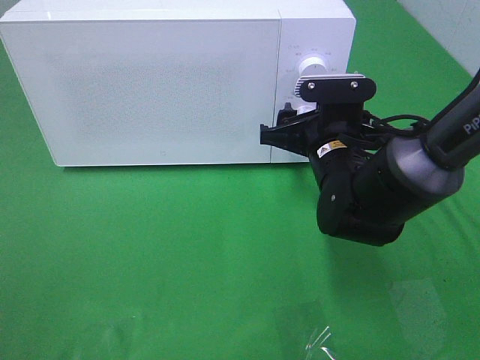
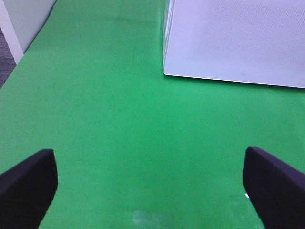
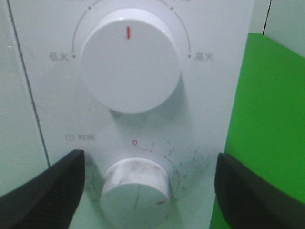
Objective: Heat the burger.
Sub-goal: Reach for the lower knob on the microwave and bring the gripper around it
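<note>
Green cloth (image 1: 187, 262) covers the whole table, seen from the high camera. My left gripper (image 2: 151, 188) hangs over a bare stretch of that cloth with its two black fingers (image 2: 28, 186) spread wide apart and nothing between them; the near corner of the microwave lies ahead of it. In the high view the white microwave (image 1: 150, 82) fills the field from 9 o'clock to 1 o'clock, its broad door (image 1: 142, 97) shut flat, so its inside is hidden. The burger shows in no view, and I cannot tell where it is. At the microwave's right end is a narrow control panel (image 1: 289, 82) with two round white knobs, one above the other. The upper knob (image 3: 129, 67) carries a red line pointing to 12 o'clock on its dial. The lower knob (image 3: 136, 191) is scuffed grey, and its red mark sits near 4 o'clock, past a printed zero at 12 o'clock. My right gripper (image 3: 152, 191) is released, with one finger on each side of the lower knob and a gap of white panel showing on both sides. My right arm (image 1: 390, 187), thick and black, comes in from 3 o'clock.
</note>
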Action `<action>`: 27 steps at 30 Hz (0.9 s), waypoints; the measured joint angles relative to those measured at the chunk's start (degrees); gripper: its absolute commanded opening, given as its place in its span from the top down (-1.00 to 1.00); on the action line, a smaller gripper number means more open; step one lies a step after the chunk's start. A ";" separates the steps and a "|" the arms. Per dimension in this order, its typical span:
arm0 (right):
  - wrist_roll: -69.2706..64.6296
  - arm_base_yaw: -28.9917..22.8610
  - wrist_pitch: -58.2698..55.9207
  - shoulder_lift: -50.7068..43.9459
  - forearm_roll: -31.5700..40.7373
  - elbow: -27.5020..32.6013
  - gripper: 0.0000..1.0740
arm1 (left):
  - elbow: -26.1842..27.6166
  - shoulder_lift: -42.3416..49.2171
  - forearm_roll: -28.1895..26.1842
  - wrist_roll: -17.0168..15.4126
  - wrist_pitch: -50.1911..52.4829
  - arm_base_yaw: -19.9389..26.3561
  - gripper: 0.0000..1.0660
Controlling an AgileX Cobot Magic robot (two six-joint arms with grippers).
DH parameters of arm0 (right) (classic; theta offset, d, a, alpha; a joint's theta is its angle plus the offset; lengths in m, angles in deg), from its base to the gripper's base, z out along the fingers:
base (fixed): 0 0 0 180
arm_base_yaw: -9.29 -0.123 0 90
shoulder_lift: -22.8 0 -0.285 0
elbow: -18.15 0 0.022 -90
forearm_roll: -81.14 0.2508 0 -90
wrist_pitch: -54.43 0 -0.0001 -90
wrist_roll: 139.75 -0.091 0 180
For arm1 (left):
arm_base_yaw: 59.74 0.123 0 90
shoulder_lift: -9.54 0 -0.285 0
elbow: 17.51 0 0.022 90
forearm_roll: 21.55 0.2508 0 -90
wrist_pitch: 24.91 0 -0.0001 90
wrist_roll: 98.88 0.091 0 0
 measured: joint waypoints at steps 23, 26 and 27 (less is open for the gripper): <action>-0.52 0.06 -0.06 2.46 -1.55 -1.09 -0.01 | 0.00 0.00 0.00 0.00 0.00 0.00 -0.83; -0.52 0.06 -0.06 2.46 -1.49 -1.09 0.12 | 0.00 0.00 0.00 0.00 0.00 0.00 -0.83; -0.52 0.06 -0.06 2.46 -1.49 -1.09 0.40 | 0.00 0.00 0.00 0.00 0.00 0.00 -0.83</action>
